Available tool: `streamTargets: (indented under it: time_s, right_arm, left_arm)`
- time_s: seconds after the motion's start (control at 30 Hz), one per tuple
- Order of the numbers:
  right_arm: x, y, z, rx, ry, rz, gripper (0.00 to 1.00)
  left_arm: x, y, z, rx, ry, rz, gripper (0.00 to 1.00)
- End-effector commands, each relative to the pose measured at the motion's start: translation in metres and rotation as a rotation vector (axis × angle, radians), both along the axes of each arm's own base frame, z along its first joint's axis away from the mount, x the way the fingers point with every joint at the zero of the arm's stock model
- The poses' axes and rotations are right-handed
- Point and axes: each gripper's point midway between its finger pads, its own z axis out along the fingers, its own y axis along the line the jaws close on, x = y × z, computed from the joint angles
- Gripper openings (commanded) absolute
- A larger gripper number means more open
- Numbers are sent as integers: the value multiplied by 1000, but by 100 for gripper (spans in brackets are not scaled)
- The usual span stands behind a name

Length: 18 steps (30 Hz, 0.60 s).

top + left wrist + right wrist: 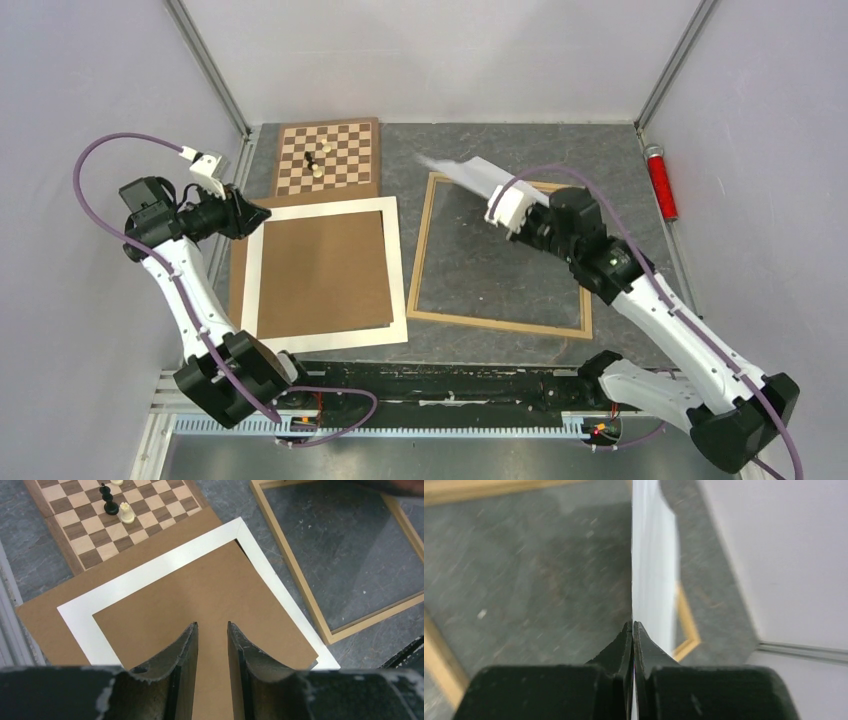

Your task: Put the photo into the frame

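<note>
The light wood frame [421, 250] lies flat at centre right with grey table showing through it; it also shows in the left wrist view [292, 560] and the right wrist view [686, 615]. My right gripper [505, 198] is shut on the photo [462, 172], a thin sheet held tilted above the frame's far edge, white back up and blurred. In the right wrist view the gripper [633, 625] pinches the sheet [651, 570] edge-on; the printed face is hidden. My left gripper [238, 214] hovers open and empty [212, 625] over the brown backing board [200, 595].
A white mat [325, 208] lies around the brown backing board [320, 270] left of the frame. A chessboard [345, 150] with chess pieces [312, 162] sits at the back. A red cylinder [660, 182] lies by the right wall.
</note>
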Motion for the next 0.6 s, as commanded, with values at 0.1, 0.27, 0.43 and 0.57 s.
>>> streamTargets:
  time_s: [0.1, 0.27, 0.43, 0.57]
  right_arm:
    - [-53, 8, -89, -9, 122, 172, 0]
    - [-77, 9, -120, -15, 175, 248, 0]
    - [-102, 13, -146, -19, 224, 345, 0]
    - [-115, 13, -160, -51, 223, 391, 0]
  left_arm:
    - [13, 0, 7, -30, -2, 47, 35]
    - [14, 0, 0, -22, 20, 54, 35]
    - [21, 0, -6, -36, 40, 60, 35]
    - [27, 3, -11, -52, 54, 70, 35]
